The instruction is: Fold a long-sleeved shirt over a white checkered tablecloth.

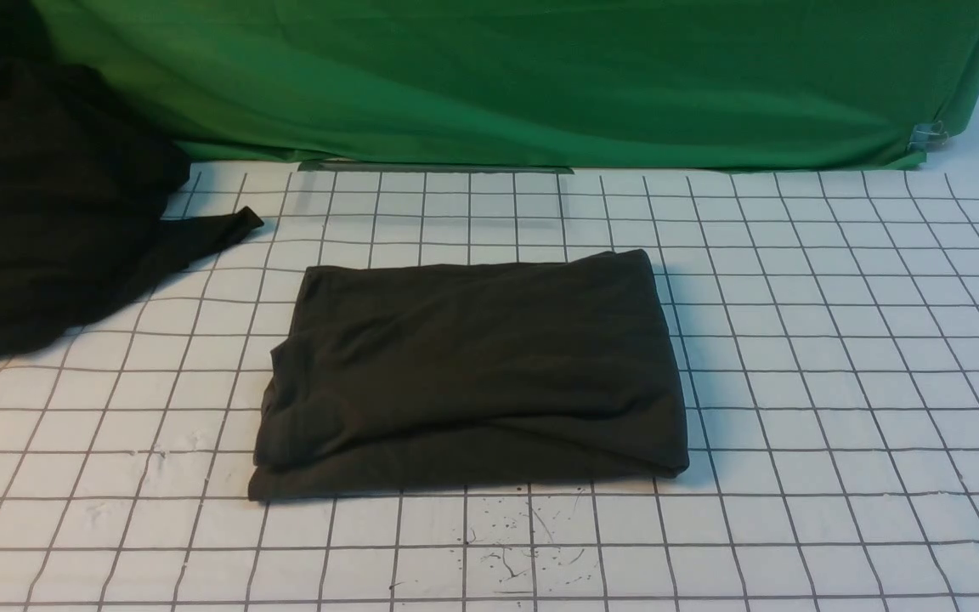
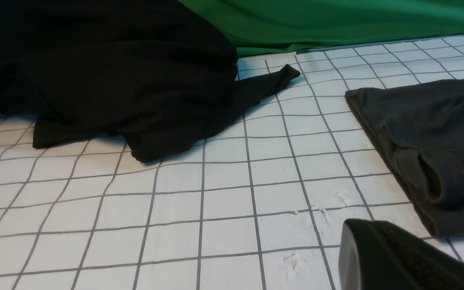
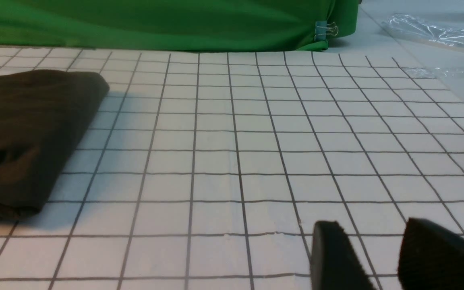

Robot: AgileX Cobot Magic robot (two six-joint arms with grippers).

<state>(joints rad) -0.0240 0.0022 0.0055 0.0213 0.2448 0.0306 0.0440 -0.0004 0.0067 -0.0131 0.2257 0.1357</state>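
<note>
The right end effector (image 3: 377,257) shows two dark fingers standing apart with bare grid between them, holding nothing. Of the left end effector (image 2: 397,257) only one dark finger shows, so I cannot tell its state. One long-sleeved shirt (image 1: 472,374), folded into a compact rectangle, lies at the centre of the white checkered tablecloth (image 1: 838,382) covering the surface. One blacker heap of cloth (image 1: 48,195) sits at ten o'clock, apart from the shirt. One green cloth (image 1: 523,76) spans twelve o'clock, with one binder clip (image 1: 927,134) at its two o'clock corner.
</note>
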